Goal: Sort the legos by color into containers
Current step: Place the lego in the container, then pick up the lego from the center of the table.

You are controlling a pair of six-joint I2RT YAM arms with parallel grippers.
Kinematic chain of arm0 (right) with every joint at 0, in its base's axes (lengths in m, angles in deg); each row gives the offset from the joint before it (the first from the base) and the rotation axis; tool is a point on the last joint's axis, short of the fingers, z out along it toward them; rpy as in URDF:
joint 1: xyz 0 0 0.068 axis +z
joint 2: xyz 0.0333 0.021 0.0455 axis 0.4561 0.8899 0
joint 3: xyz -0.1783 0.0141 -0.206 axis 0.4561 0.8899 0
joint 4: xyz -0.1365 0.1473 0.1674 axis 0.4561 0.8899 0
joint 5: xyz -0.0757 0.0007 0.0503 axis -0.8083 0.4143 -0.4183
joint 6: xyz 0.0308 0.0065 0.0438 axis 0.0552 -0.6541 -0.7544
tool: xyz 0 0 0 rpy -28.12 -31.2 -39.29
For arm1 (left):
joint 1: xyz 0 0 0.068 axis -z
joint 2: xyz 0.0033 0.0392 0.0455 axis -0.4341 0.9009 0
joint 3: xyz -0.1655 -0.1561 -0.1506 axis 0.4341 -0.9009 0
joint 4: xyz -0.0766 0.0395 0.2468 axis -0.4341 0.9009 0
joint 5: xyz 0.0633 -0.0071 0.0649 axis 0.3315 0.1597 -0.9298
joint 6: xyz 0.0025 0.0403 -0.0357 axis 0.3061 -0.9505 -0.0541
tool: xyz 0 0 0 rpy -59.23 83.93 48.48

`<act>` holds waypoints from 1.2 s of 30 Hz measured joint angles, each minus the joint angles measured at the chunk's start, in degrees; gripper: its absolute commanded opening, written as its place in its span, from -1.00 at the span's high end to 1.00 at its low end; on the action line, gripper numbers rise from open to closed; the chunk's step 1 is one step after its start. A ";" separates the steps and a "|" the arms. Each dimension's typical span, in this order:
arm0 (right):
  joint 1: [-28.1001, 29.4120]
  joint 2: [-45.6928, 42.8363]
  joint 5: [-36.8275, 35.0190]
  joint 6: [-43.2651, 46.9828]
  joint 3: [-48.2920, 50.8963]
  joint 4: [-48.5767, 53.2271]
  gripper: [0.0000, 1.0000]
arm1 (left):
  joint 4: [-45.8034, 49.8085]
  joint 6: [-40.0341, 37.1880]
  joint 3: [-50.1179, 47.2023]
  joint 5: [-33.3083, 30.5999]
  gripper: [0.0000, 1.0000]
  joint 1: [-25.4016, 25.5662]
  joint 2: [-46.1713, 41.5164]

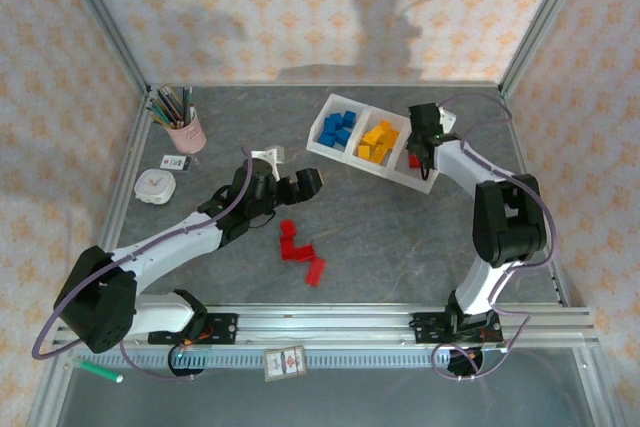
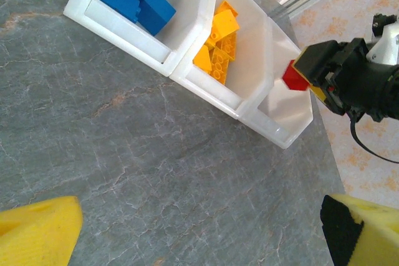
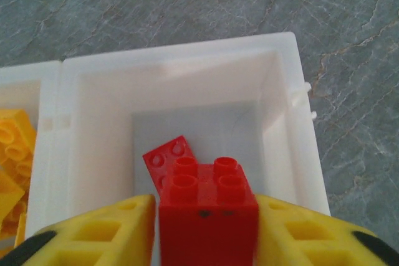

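The surface (image 1: 400, 237) is gray and looks like stone, with thin pale lines running through it. Walls (image 1: 300, 7) with a small orange pattern stand around it, and shiny metal bars (image 1: 100, 15) hold them up. A long white tray (image 1: 390, 175) sits near the back. It is smooth plastic that lets some light through, and it has three square boxes in a row. The tray's left box holds blue bricks (image 1: 338, 129). The middle box holds yellow-orange bricks (image 1: 376, 141). All the bricks are blocky with round bumps on top. Just over the tray's right box, the right fingers (image 3: 93, 228), which are yellow, let go of a red brick (image 3: 209, 191) with four bumps. Under it, another red brick (image 3: 165, 154) lies on the floor of that box. More red bricks (image 1: 300, 247) lie loose in front of the tray, well apart from it. The left fingers (image 2: 37, 228), also yellow, are spread wide in front of the tray and hold nothing. A pink cup (image 1: 185, 132) full of pencils stands far to the left of the tray.
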 measured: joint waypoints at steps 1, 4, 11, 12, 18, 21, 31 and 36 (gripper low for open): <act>-0.17 0.20 0.00 0.28 -0.31 -0.02 -0.03 | -0.02 0.00 0.02 -0.02 -0.98 0.00 0.00; -0.26 0.22 0.33 1.16 -1.20 -0.04 -0.07 | -0.02 -0.02 0.02 -0.04 -0.98 0.00 0.00; 0.81 -2.56 3.32 2.29 -0.94 -0.22 -0.10 | -0.02 -0.02 0.22 -0.07 -0.98 0.00 -0.02; 1.38 -3.43 3.80 2.47 -0.72 -0.26 -0.11 | -0.02 -0.02 0.22 -0.09 -0.98 0.00 -0.09; 7.91 -9.35 5.66 2.67 1.90 -0.44 -0.15 | 0.13 0.00 0.17 -1.11 -0.98 0.00 -2.38; 11.63 -11.85 6.84 2.64 4.50 -0.57 -0.18 | 0.44 0.00 -0.61 -2.32 -0.98 0.00 -5.42; 25.29 -14.16 8.96 1.31 10.01 -0.50 -0.27 | 5.86 0.22 -7.56 -8.52 -0.98 0.00 -17.35; 32.54 -14.16 9.81 -0.87 12.26 -1.60 -0.32 | 9.92 1.16 -10.95 -11.56 -0.98 0.00 -23.47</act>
